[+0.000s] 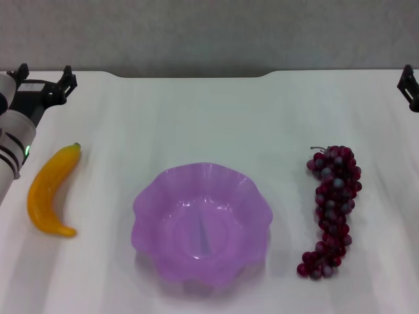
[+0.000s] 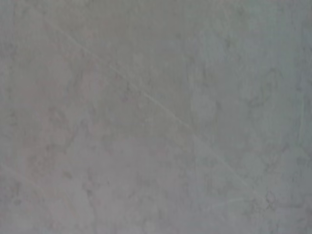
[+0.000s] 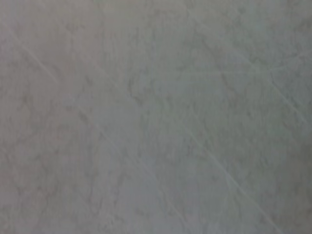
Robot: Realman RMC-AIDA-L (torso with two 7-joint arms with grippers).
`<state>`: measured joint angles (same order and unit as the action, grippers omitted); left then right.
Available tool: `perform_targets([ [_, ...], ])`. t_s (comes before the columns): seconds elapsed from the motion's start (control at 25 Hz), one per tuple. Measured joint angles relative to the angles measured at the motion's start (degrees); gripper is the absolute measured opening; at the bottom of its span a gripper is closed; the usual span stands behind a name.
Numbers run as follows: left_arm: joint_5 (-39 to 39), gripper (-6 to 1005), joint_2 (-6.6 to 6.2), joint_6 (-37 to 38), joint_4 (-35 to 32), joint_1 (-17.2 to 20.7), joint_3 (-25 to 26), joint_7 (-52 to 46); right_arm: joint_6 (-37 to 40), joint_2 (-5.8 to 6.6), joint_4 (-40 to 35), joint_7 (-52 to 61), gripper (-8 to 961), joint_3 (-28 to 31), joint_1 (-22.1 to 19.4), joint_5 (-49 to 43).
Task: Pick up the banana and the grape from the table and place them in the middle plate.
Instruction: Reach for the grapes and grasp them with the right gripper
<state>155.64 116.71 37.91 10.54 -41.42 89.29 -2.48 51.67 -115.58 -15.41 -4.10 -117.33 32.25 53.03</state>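
The yellow-orange banana (image 1: 49, 193) lies on the white table (image 1: 196, 111) at the left, its green tip pointing away from me. The purple scalloped middle plate (image 1: 147, 206) sits at the centre front with nothing in it. The dark red grape (image 1: 332, 208) lies at the right, its brown stem at the far end. My left gripper (image 1: 44, 73) hovers at the far left, beyond the banana, open and holding nothing. Only a black part of my right gripper (image 1: 408, 87) shows at the far right edge, well beyond the grape. Both wrist views show nothing but a plain grey surface.
The table's far edge (image 1: 196, 74) runs along the back, with a grey wall behind it. White tabletop separates the plate from each fruit.
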Motion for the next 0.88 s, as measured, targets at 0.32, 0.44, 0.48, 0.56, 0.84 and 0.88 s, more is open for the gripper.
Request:
perform_targets([
  [0.32, 0.0, 876, 0.01, -0.2, 0.0, -0.3, -0.3, 0.4, -1.2, 0.01, 0.1, 0.4, 882, 0.0, 0.1, 0.1],
  [0.44, 0.2, 876, 0.01, -0.2, 0.0, -0.2, -0.3, 0.4, -3.4, 0.16, -0.1, 0.6, 882, 0.0, 0.8, -0.1],
  [0.48, 0.2, 876, 0.01, -0.2, 0.0, -0.2, -0.2, 0.4, -4.2, 0.19, -0.1, 0.6, 882, 0.0, 1.1, -0.1],
  [0.56, 0.2, 876, 0.01, -0.2, 0.0, -0.4, -0.2, 0.4, -5.4, 0.18, -0.1, 0.7, 882, 0.0, 1.4, -0.2],
  [0.84, 0.7, 876, 0.07, -0.5, -0.5, -1.0, -0.7, 0.4, -7.2, 0.1, -0.8, 0.7, 881, 0.1, 2.2, 0.1],
  [0.88, 0.7, 876, 0.09, -0.5, -0.6, -1.0, -0.7, 0.4, -7.2, 0.1, -0.9, 0.8, 881, 0.2, 2.3, 0.1],
])
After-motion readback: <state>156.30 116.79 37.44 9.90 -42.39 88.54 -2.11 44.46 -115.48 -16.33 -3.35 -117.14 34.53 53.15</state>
